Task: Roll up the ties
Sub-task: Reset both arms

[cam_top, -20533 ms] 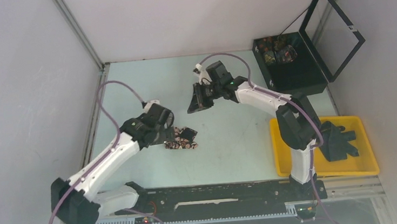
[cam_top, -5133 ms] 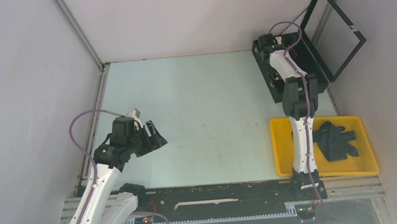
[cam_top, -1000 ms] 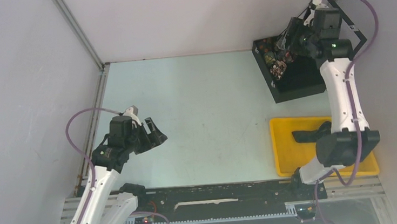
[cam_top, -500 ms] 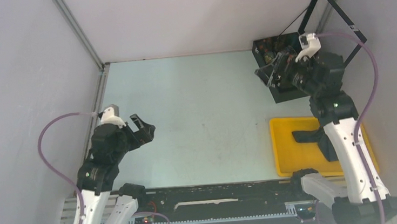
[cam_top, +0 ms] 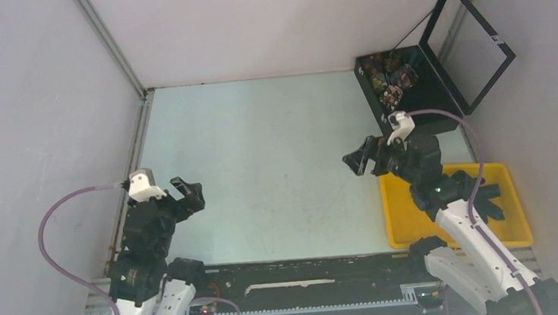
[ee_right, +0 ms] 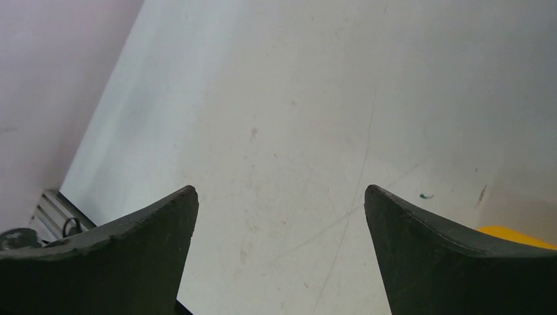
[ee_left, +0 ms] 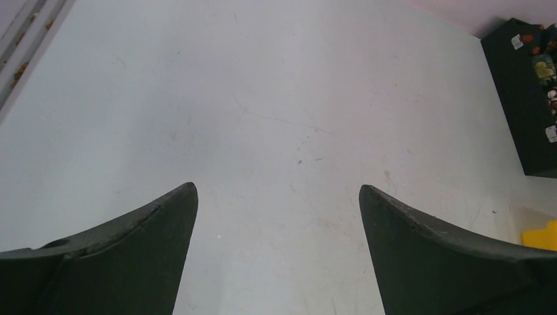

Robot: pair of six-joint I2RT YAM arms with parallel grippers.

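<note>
L claw (cam_top: 188, 194): jaws spread full wide, nothing between them; only bare table (cam_top: 274, 135) under it. Wrist cam cuts off both fingers at frame bottom.
R claw (cam_top: 362, 158): also wide open, holds nothing; hangs over bare table. Finger bases cut off in its wrist cam too.
Yellow tray (cam_top: 402, 223): just behind and to the right of R claw, under the R arm; arm hides a good part. Only a yellow corner shows in each wrist cam.
Dark ties (cam_top: 495, 201): loose heap in tray, behind R claw, part hidden by R arm; can't count them, no pattern seen.
Black box (cam_top: 430, 87): ahead and right of R claw, close by; far ahead-right of L claw.
Rolled ties (cam_top: 387, 79): patterned bundles at box's far end; too small to count or tell colours apart.
Lid (cam_top: 467, 38): stands open beyond box, see-through panel, top corner near frame edge.
Stickers (ee_left: 517, 41): small white tags on the box's outer side, L wrist cam; writing too small to read.
Brands/text: none legible anywhere.
</note>
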